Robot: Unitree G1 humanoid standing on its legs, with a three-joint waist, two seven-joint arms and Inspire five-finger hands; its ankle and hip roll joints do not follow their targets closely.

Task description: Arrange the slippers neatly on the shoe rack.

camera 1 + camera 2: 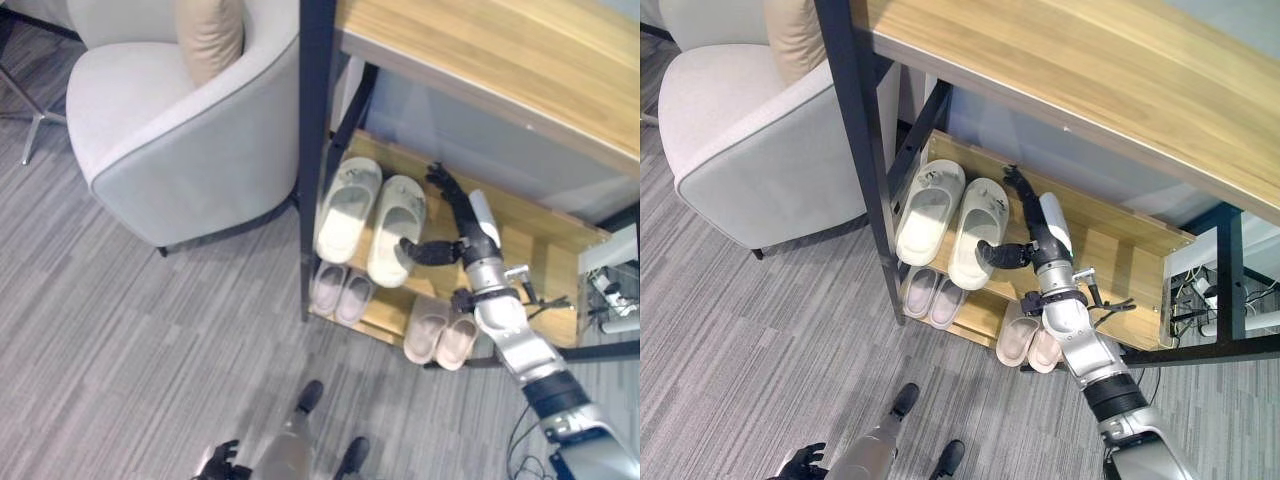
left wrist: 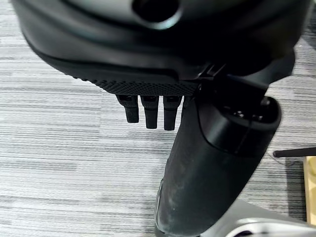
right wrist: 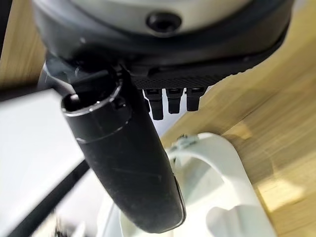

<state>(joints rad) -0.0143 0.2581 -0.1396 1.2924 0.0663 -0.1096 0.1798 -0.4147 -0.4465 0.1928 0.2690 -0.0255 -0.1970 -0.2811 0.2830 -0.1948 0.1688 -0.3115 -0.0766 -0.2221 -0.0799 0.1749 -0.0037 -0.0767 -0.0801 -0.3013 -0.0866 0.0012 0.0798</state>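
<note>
- Reaching into the shoe rack point(image 1: 540, 240), the right hand point(image 1: 455, 225) has its fingers stretched straight over the wooden shelf and its thumb hovering over the right one of the cream slippers point(image 1: 372, 215).
- Those slippers lie side by side at the hand's 9 o'clock.
- Two pink pairs, the left pink slippers point(image 1: 341, 291) and the right pink slippers point(image 1: 441, 334), sit on the lower shelf.
- An armchair point(image 1: 180, 110) stands at 9 o'clock of the rack.
- At 6 o'clock, the left hand point(image 2: 148, 111) hangs over the grey carpet point(image 1: 120, 340), fingers relaxed.

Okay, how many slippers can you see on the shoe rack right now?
6. Two large cream slippers on the middle shelf beside the right robot hand; two small pairs on the lower shelf, left and right. Others may be hidden.
</note>
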